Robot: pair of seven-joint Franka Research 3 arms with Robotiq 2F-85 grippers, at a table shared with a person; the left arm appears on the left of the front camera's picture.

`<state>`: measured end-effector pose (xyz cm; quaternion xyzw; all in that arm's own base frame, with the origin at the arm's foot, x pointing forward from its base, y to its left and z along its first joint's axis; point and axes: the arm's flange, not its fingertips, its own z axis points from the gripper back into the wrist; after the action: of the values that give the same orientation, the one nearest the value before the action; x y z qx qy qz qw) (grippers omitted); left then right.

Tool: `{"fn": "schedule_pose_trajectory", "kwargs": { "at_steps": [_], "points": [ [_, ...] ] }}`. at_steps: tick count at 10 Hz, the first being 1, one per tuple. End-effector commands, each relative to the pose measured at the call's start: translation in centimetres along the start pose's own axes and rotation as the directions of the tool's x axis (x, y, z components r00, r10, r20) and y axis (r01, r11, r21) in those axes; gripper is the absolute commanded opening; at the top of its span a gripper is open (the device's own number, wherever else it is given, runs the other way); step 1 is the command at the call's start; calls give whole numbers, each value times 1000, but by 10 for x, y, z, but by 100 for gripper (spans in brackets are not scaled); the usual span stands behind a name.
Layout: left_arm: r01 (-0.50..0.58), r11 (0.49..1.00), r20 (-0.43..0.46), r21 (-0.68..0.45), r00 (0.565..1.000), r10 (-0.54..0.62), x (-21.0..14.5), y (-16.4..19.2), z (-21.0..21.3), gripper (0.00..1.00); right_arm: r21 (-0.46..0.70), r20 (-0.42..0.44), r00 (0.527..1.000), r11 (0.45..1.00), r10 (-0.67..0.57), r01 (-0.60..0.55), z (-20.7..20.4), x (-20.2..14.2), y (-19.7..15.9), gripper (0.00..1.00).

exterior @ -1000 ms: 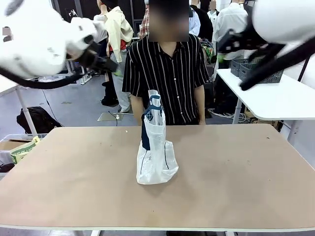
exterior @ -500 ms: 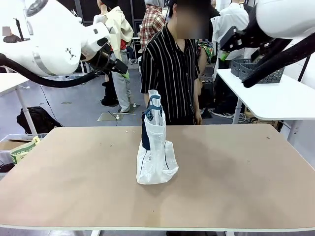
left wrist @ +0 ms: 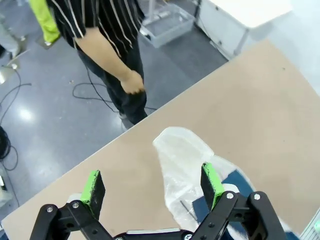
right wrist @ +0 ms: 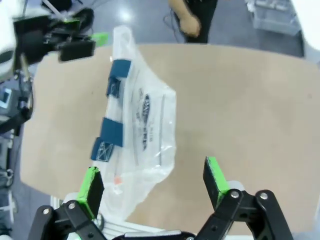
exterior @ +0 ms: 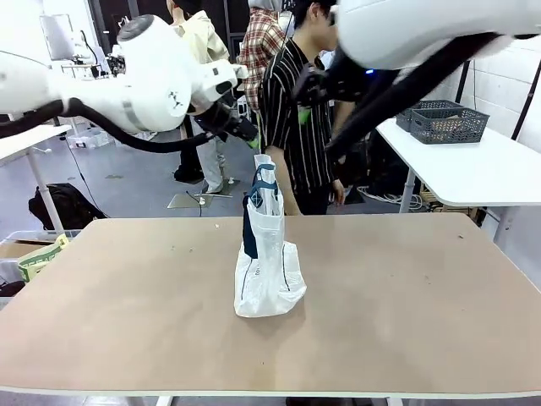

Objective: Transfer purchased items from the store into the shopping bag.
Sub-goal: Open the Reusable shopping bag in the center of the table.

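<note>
L claw [left wrist: 152, 185] & R claw [right wrist: 153, 184] are hanging wide open, holding nothing, above bag [exterior: 269, 271], which is standing mid-table [exterior: 406, 288]. Risk: the flimsy bag is sagging nearly shut, so a descending finger could be snagging a handle & tipping it.

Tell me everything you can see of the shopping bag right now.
The shopping bag is translucent white crinkly plastic with dark navy handles and trim and dark printed lettering on one side. It stands upright near the middle of the tan table, its narrow edge toward the front camera, handles folded down over the side. Only the table touches it.
</note>
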<state>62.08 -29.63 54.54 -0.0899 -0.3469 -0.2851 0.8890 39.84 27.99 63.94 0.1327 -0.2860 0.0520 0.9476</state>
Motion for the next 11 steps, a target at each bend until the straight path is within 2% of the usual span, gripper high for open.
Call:
{"fn": "schedule_pose_trajectory", "kwargs": {
  "at_steps": [1,3,4,6,8,11],
  "points": [
    [-13,1000,-60,-10,998,13,31,0,-21,100,-5,-59,997,999,-50,50,-21,9,18,100],
    [-41,999,-129,-13,991,39,29,-5,-42,100,-18,-100,992,997,-71,69,-51,1,40,100],
    [-46,999,-133,-19,990,43,29,-3,-45,100,-20,-116,991,998,-62,61,-61,-2,45,100],
    [-70,997,-172,-37,983,63,22,-3,-45,100,-88,-130,988,994,-78,67,-78,-7,51,100],
    [-84,996,-185,-33,980,76,18,-1,-44,100,-143,-137,986,987,-97,77,-93,-14,46,100],
    [-121,993,-162,-13,980,117,12,8,-34,100,-152,-139,983,983,-122,101,-92,-25,37,100]
  ]
}}
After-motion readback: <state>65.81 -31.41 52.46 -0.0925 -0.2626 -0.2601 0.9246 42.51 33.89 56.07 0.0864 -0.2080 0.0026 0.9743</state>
